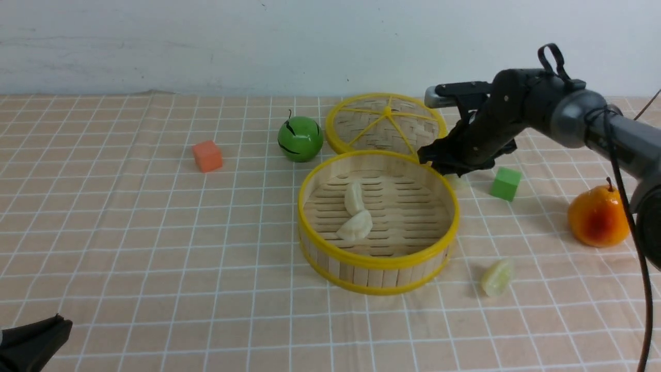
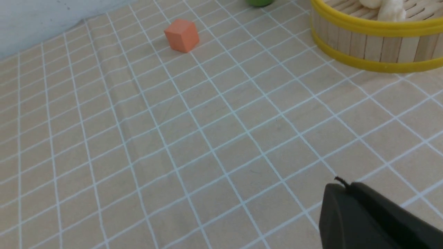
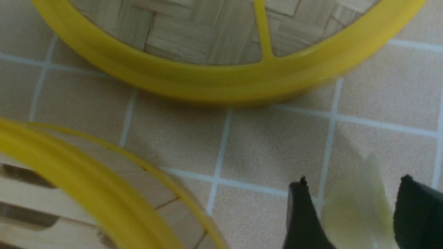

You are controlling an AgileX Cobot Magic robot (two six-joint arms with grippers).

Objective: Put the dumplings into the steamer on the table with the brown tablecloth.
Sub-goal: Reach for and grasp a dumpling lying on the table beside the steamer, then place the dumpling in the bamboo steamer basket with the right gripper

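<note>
The steamer stands mid-table on the brown tablecloth. Two pale dumplings lie inside it. A third dumpling lies on the cloth by the steamer's near right. A fourth dumpling rests on the cloth behind the steamer's right rim, under my right gripper. In the right wrist view this dumpling sits between the spread fingers of the right gripper, which is open. My left gripper is shut and empty at the near left corner, and its tip hangs over bare cloth.
The flat woven lid lies behind the steamer, close to the right gripper. A green round fruit and an orange cube sit at the back left. A green cube and an orange fruit are at the right.
</note>
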